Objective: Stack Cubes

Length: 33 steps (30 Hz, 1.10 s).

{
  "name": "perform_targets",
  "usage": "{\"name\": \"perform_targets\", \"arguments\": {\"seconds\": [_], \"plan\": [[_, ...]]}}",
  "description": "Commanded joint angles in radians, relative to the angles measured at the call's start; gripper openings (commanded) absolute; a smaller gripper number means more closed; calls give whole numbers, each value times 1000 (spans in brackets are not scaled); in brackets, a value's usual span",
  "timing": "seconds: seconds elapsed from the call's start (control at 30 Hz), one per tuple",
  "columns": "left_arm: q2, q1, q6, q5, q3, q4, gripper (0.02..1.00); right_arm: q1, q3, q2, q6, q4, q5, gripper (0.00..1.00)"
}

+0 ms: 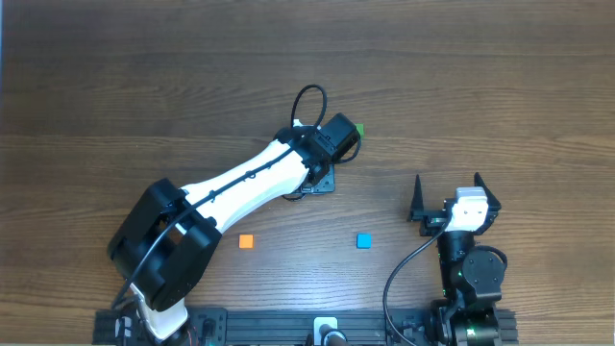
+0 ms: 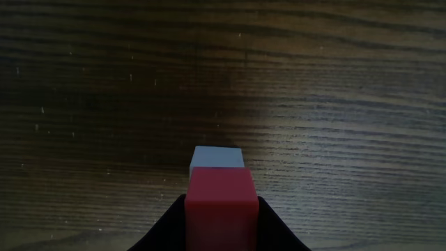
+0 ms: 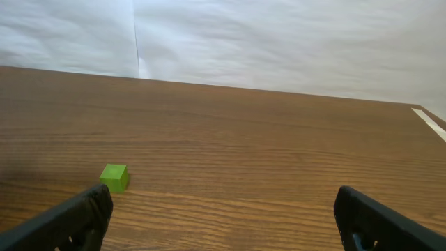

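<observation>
Your left gripper [image 2: 221,201] is clamped on a small red plastic cube [image 2: 221,213] that seems to rest on, or just above, a pale grey cube [image 2: 217,157], so stacking has barely begun, with the green cube [image 1: 359,129], orange cube [image 1: 246,241] and blue cube [image 1: 363,240] lying apart on the wooden table [image 1: 144,77] and your right gripper [image 3: 223,202] spread wide, holding nothing.

5 cubes [image 1: 246,241], 2 arms [image 1: 250,183]

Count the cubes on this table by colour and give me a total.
red cube: 1
grey cube: 1
green cube: 1
orange cube: 1
blue cube: 1
Total: 5 cubes
</observation>
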Motion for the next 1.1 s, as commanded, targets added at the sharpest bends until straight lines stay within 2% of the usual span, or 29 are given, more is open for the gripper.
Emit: {"name": "perform_targets", "arguments": {"seconds": [0.03,0.33,0.57,0.73,1.1], "plan": [[19,-1,-10,-15,-6,2,47,-6,-9,-7,-2,2,-8,993],[19,-1,-10,-16,-6,2,95,-6,-9,-7,-2,2,-8,993],[19,-1,-10,-16,-6,2,176,-6,-9,-7,-2,2,-8,991],[19,-1,-11,-16,-6,2,288,-6,-9,-7,-2,2,-8,993],[19,-1,-10,-19,-6,2,367,-6,-9,-7,-2,2,-8,993]]}}
